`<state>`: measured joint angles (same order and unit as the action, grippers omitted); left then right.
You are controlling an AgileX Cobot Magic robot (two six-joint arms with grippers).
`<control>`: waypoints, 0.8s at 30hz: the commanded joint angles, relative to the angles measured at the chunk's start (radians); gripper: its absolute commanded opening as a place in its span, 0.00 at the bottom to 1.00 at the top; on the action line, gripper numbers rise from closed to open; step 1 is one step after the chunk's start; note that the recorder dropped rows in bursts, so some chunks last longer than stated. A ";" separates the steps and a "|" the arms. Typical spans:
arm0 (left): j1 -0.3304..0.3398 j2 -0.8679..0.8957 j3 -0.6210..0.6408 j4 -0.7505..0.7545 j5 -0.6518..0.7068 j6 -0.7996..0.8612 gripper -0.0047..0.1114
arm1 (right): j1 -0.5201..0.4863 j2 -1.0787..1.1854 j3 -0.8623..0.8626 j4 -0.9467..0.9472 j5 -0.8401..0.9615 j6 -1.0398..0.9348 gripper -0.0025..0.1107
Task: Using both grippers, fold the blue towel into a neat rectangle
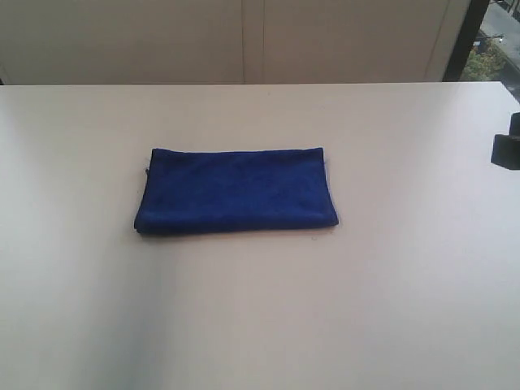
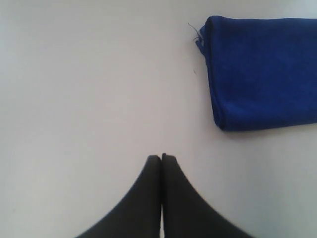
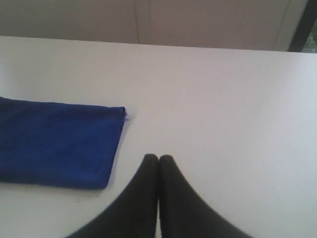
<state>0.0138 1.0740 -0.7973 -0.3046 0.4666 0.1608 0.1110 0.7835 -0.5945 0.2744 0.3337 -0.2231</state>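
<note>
The blue towel (image 1: 236, 190) lies folded into a flat rectangle in the middle of the white table (image 1: 260, 317). In the left wrist view the towel (image 2: 262, 74) shows a folded end with a few loose threads at one corner. My left gripper (image 2: 161, 156) is shut and empty, hovering over bare table, apart from the towel. In the right wrist view the towel (image 3: 57, 144) lies off to one side of my right gripper (image 3: 158, 157), which is shut with nothing in it. In the exterior view only a black piece of the right arm (image 1: 508, 146) shows at the right edge.
The table's far edge (image 1: 260, 84) meets a pale wall with vertical panel seams. A dark window frame (image 1: 467, 41) stands at the back right.
</note>
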 commanded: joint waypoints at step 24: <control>0.004 -0.009 0.006 -0.006 0.004 0.002 0.04 | -0.037 -0.656 0.147 -0.003 -0.018 -0.008 0.02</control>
<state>0.0138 1.0740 -0.7973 -0.3046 0.4643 0.1608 0.1011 0.1437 -0.4590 0.2744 0.3191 -0.2254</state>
